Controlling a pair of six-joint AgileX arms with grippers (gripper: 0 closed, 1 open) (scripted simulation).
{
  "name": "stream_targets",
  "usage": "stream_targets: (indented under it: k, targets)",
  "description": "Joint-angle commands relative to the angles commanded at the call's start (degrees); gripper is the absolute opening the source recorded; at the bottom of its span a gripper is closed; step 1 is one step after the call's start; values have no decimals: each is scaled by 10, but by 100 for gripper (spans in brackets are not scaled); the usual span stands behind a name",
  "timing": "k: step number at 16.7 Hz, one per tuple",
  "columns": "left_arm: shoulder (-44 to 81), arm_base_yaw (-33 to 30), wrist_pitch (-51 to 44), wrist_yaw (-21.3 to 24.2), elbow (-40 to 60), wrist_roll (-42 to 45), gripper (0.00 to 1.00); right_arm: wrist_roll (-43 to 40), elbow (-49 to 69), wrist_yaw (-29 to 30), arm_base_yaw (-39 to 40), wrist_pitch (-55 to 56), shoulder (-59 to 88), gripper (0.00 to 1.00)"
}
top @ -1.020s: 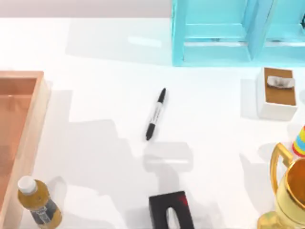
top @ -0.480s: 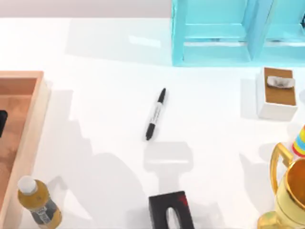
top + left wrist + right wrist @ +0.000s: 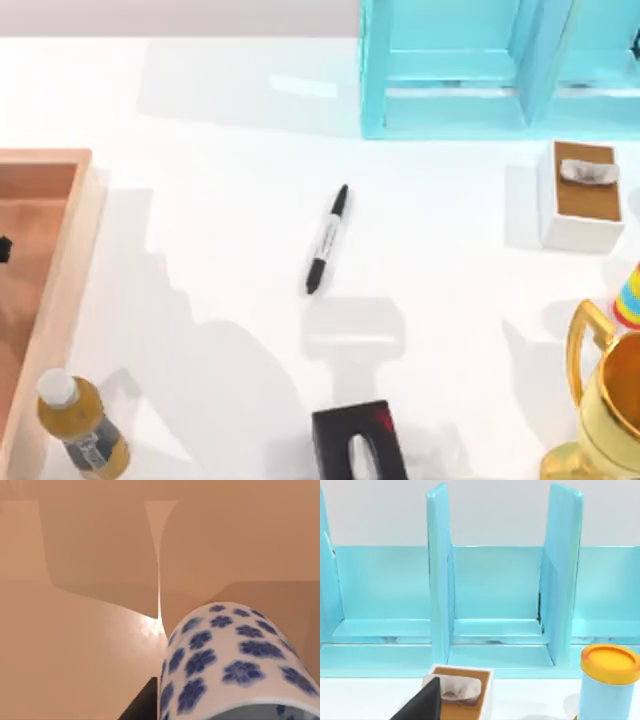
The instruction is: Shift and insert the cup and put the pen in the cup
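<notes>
The cup (image 3: 235, 662), white with blue flowers, sat close under the left wrist camera inside the wooden tray (image 3: 60, 260) at the table's left side, its wall rising against the tray's tan floor and inner corner. A dark finger (image 3: 142, 705) of the left gripper showed just beside the cup's wall; whether the jaws had closed on the cup could not be told. In the top view a small dark part of the left arm (image 3: 4, 248) showed at the left edge, over the tray.

The pen (image 3: 327, 239) lay flat on the white table near the middle, well apart from the tray, tilted with one black end toward the blue shelf (image 3: 480, 70) at the back. The right arm was parked toward the table's right; its camera faced the shelf, the tissue box (image 3: 457, 692) and a blue canister with a yellow lid (image 3: 607, 680), with one dark finger (image 3: 420, 705) in sight, and its state could not be told either.

The step in hand looked like taking the cup out of the tray. To do it well, the left gripper should grip the cup squarely across its wall, keep it upright, and lift it clear of the tray's rim before carrying it sideways, setting it down near the pen.
</notes>
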Motion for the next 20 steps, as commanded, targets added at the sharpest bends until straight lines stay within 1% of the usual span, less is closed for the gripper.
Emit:
stream_targets:
  k: [7,8,17,20]
  targets:
    - [0,0,0,0,0,0,2,0,0,0,0,0,0,100]
    - [0,0,0,0,0,0,0,0,0,0,0,0,0,100]
    - [-1,0,-1,0,1,1,0,0,0,0,0,0,0,100]
    - [-2,10,-28,4,26,-5,0,0,0,0,0,0,0,100]
